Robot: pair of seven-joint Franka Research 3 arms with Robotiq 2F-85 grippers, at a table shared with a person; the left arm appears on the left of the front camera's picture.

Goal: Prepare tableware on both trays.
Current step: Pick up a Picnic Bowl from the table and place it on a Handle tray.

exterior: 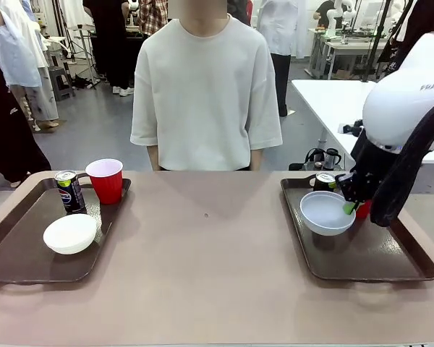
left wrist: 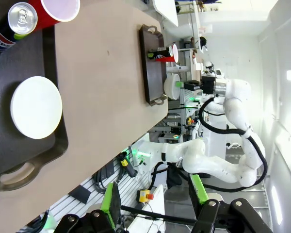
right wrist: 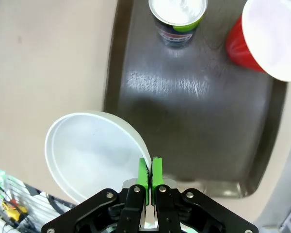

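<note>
The right gripper (right wrist: pixel 149 170) is pinching a white bowl (right wrist: pixel 92 155) by its rim, holding it tilted above the right tray (exterior: pixel 362 253), near a can (right wrist: pixel 177 19) and red cup (right wrist: pixel 266 36). The left gripper (left wrist: pixel 155 194) is hanging with its jaws apart and empty, off the left tray (left wrist: pixel 19 155), which is holding another bowl (left wrist: pixel 36 107), can (left wrist: pixel 12 26) and cup (left wrist: pixel 56 9).

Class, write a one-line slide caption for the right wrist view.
Right gripper pinches the white bowl's rim above the brown tray, near a can and red cup.
</note>
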